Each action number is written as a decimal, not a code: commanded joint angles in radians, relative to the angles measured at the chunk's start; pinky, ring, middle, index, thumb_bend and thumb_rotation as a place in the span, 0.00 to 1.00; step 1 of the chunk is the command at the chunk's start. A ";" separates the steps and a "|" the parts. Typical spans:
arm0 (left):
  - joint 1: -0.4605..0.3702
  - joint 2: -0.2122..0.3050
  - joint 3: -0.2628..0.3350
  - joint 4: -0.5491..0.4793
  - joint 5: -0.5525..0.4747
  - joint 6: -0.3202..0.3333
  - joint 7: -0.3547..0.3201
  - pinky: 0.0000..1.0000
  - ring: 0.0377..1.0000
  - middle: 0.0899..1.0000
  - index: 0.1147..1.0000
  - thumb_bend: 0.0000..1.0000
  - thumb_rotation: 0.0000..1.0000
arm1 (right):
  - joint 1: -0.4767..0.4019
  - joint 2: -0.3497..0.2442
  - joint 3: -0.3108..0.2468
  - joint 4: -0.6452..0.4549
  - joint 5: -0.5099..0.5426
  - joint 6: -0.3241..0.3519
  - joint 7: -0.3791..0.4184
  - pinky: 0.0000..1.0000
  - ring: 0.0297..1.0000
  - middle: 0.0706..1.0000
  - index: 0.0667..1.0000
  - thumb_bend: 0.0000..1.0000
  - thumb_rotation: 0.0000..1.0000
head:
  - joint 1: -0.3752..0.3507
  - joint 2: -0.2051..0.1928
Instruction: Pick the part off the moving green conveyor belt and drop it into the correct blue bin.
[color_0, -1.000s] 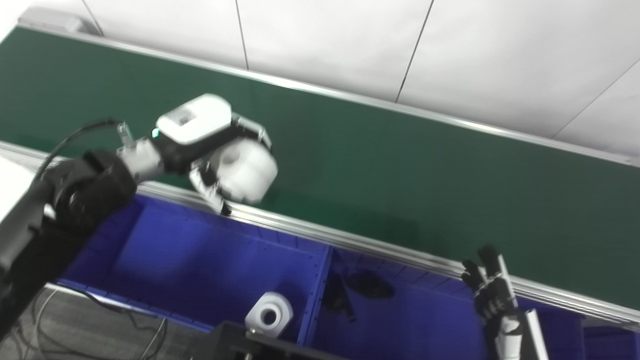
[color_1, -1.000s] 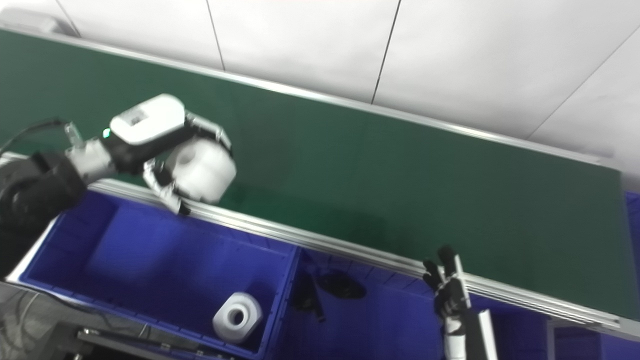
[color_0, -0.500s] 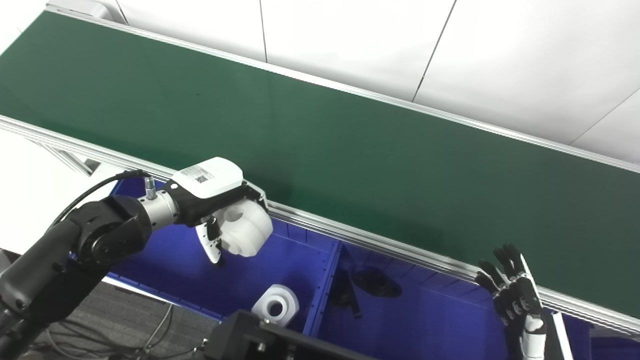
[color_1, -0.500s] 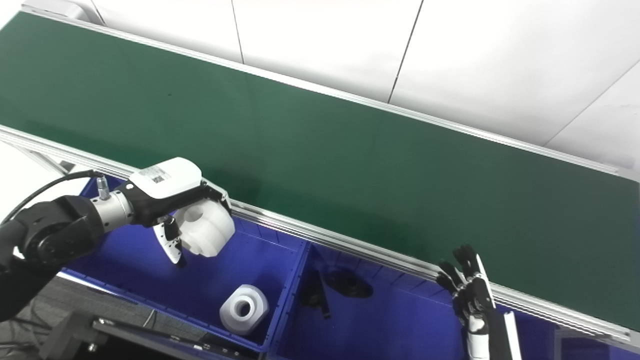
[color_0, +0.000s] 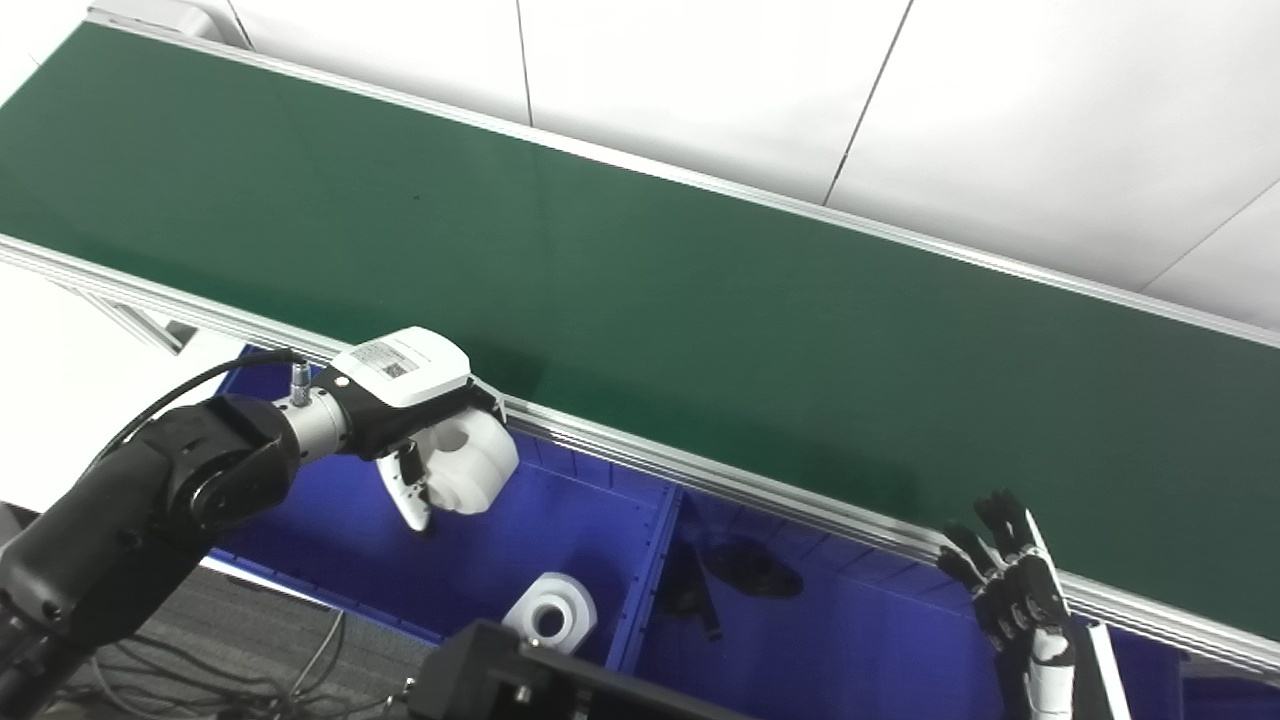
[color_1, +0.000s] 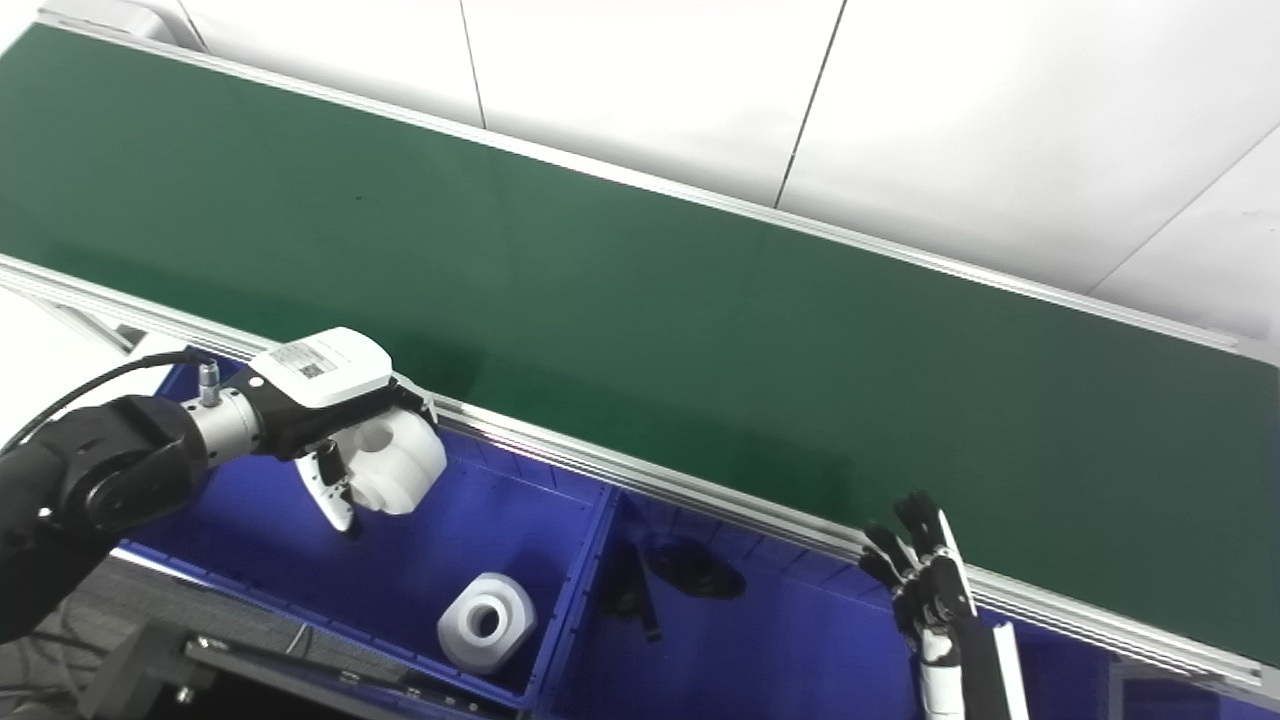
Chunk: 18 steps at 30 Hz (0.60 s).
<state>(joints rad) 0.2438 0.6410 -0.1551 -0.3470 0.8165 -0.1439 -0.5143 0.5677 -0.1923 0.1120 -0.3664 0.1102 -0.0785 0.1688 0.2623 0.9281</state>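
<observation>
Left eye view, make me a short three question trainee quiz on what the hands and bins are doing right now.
1. True or false: the left hand holds a white part above the left blue bin.
2. What already lies in that bin? A) a white part B) a red cap C) a black part
3. Fill in: the right hand is ____, holding nothing.

Key: 1 true; 2 A; 3 open.
</observation>
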 joint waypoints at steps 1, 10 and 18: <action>-0.006 0.029 0.022 -0.029 -0.023 0.004 0.009 0.59 0.63 0.64 0.65 0.86 0.44 | 0.003 0.004 -0.001 -0.014 0.000 -0.027 0.005 0.84 0.89 0.96 0.97 0.86 0.96 | -0.002 0.000; 0.004 0.038 0.051 -0.080 -0.190 0.024 -0.049 0.57 0.63 0.64 0.65 0.87 0.51 | -0.005 0.007 0.000 -0.009 0.003 -0.029 0.010 0.85 0.89 0.96 0.97 0.87 0.95 | -0.002 -0.003; 0.028 0.050 0.096 -0.168 -0.458 0.077 -0.085 0.59 0.66 0.68 0.67 0.92 0.62 | -0.012 0.011 0.007 0.001 -0.009 -0.037 0.009 0.84 0.89 0.96 0.97 0.86 0.95 | -0.038 -0.009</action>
<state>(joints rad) 0.2697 0.6710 -0.0853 -0.4731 0.4439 -0.0891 -0.6059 0.5541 -0.1869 0.1175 -0.3476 0.0998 -0.0786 0.1693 0.2256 0.9189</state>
